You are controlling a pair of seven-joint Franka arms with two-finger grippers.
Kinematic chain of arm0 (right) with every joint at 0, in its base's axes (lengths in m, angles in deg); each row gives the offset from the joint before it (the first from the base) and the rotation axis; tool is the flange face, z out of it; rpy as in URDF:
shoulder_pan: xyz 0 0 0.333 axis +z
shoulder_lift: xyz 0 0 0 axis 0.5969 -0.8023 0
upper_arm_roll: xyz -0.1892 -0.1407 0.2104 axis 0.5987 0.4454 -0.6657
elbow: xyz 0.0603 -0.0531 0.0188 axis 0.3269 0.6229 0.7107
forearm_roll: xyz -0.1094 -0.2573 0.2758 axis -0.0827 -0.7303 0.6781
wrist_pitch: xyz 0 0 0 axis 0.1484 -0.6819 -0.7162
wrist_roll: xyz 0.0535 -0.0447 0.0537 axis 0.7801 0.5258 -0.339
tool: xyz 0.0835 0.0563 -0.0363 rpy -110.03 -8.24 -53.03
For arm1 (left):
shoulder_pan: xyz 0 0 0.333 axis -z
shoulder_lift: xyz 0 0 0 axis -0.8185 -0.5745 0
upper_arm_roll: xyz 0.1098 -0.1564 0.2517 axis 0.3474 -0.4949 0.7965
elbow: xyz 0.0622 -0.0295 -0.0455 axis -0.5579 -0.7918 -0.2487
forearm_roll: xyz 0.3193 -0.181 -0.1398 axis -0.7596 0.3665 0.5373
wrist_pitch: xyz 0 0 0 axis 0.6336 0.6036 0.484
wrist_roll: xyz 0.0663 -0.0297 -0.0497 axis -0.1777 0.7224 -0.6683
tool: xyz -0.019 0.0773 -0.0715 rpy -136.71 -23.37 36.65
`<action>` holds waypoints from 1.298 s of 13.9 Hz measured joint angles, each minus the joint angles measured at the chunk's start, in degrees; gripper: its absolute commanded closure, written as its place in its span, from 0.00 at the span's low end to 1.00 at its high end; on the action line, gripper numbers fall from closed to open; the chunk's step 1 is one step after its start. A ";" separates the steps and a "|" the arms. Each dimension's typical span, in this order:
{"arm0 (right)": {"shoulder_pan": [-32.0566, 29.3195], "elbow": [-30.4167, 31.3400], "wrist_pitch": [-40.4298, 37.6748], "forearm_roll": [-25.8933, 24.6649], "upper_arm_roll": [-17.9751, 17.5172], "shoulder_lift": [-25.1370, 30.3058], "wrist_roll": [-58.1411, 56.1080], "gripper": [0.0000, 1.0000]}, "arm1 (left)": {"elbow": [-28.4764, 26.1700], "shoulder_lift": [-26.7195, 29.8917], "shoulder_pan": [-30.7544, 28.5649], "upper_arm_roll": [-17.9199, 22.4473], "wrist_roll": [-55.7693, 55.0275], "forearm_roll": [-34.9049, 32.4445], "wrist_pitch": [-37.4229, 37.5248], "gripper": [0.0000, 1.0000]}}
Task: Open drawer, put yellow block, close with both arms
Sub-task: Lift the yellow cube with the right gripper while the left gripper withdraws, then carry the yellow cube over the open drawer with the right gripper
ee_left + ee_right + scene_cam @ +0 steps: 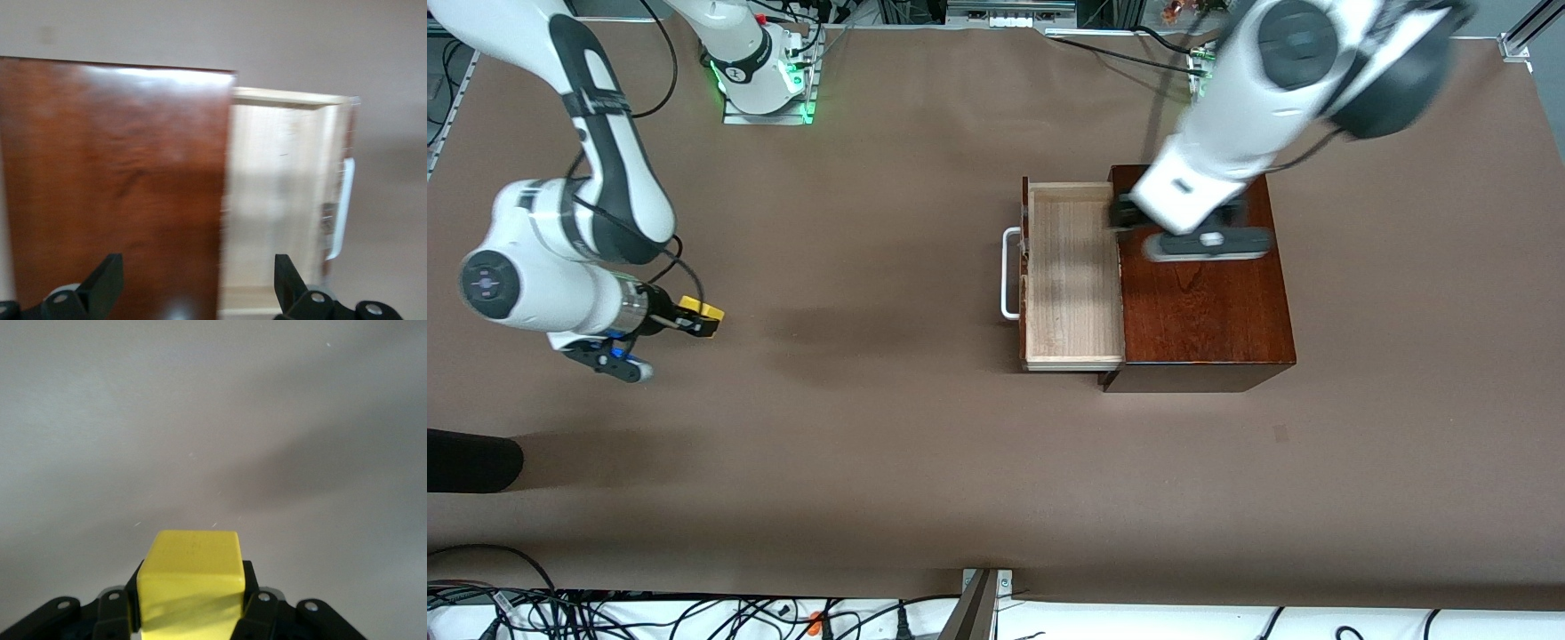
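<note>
Yellow block: small bright yellow cube, clamped between the fingers of the right gripper; in the right wrist view the block fills the gap between the two black fingers, its top face clear of them.
Right gripper: closed tight on the yellow block, over bare brown table toward the right arm's end, well apart from the wooden box.
Right arm: white with dark grey joints, bent down from its green-lit base at the top of the front view.
Drawer: pulled out of the box, pale light-wood tray open to view (nothing seen inside it), dark reddish-brown front, white bar handle facing the right arm's end of the table.
Wooden box: glossy dark reddish-brown, standing toward the left arm's end of the table; the drawer slides out of its side that faces the right arm.
Left gripper: over the box top by the edge where the drawer comes out; in the left wrist view its two black fingers stand wide apart, holding nothing, with the box top and the drawer tray below.
Left arm: reaches down over the box (blurred in the front view).
Table: covered in plain brown sheet.
</note>
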 measured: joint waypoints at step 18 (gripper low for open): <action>33.04 -13.72 9.29 10.76 -4.38 -1.89 73.78 0.75 | -0.95 9.25 -1.04 23.25 31.33 0.66 7.03 0.00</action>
